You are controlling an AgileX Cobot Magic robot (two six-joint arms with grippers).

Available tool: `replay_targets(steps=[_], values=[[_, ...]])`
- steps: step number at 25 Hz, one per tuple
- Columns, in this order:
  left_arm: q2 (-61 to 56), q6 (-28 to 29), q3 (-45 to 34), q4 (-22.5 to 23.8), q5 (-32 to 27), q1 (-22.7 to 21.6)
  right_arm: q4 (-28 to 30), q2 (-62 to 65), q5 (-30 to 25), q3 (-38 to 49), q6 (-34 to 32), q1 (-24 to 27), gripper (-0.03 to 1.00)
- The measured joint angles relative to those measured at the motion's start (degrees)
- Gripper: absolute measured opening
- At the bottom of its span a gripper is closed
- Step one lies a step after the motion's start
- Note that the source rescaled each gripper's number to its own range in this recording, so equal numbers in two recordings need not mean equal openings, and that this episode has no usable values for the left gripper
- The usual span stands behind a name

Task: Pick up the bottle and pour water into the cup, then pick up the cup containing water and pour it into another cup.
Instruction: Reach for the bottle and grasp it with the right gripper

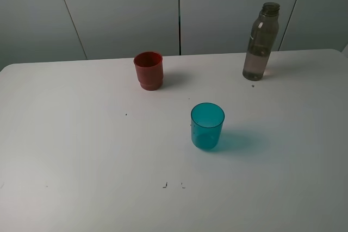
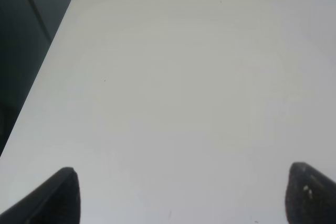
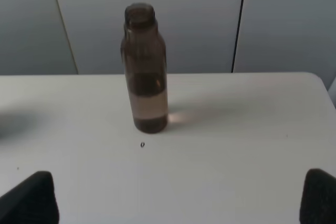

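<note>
Bottle [image 1: 261, 42] stands upright at the far right of the white surface [image 1: 81, 150] (liquid fills its lower part). Red cup [image 1: 148, 70] stands upright at far centre-left; teal cup [image 1: 207, 126] stands nearer the camera, well apart from both. Left end effector [image 2: 184, 198], spread wide, holds nothing above bare surface. Right end effector [image 3: 176, 198], equally wide and empty, faces the bottle.

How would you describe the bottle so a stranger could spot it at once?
On the white table, look to the far right corner by the grey wall. The bottle stands there, upright and partly filled. It alone is tall, slim, smoky grey-brown; the red cup and teal cup are short.
</note>
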State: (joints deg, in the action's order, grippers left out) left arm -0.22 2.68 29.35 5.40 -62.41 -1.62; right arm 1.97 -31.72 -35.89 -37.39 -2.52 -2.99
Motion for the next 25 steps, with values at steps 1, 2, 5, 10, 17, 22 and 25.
replay_targets(steps=[1, 2, 5, 10, 17, 22, 25], values=[[0.00, 0.00, 0.00, 0.00, 0.00, 0.00, -0.17, -3.02, 3.20, 0.00, 0.14, 0.00, 1.00], [0.00, 0.00, 0.00, 0.00, 0.00, 0.00, -0.63, -6.21, 5.74, 0.00, 0.50, 0.00, 1.00], [0.00, 0.00, 0.00, 0.00, 0.00, 0.00, -1.19, -15.94, 10.80, 0.00, 1.55, 0.00, 1.00], [0.00, 0.00, 0.00, 0.00, 0.00, 0.00, -1.56, -33.11, 19.61, 0.00, 1.84, 0.00, 1.00], [0.00, 0.00, 0.00, 0.00, 0.00, 0.00, -1.24, -53.00, 37.92, 0.00, 1.93, -1.39, 1.00], [0.00, 0.00, 0.00, 0.00, 0.00, 0.00, 1.13, -64.83, 48.51, 0.00, 1.32, -3.72, 1.00], [0.00, 0.00, 0.00, 0.00, 0.00, 0.00, 3.42, -70.92, 55.48, -0.03, 0.12, -3.72, 1.00]])
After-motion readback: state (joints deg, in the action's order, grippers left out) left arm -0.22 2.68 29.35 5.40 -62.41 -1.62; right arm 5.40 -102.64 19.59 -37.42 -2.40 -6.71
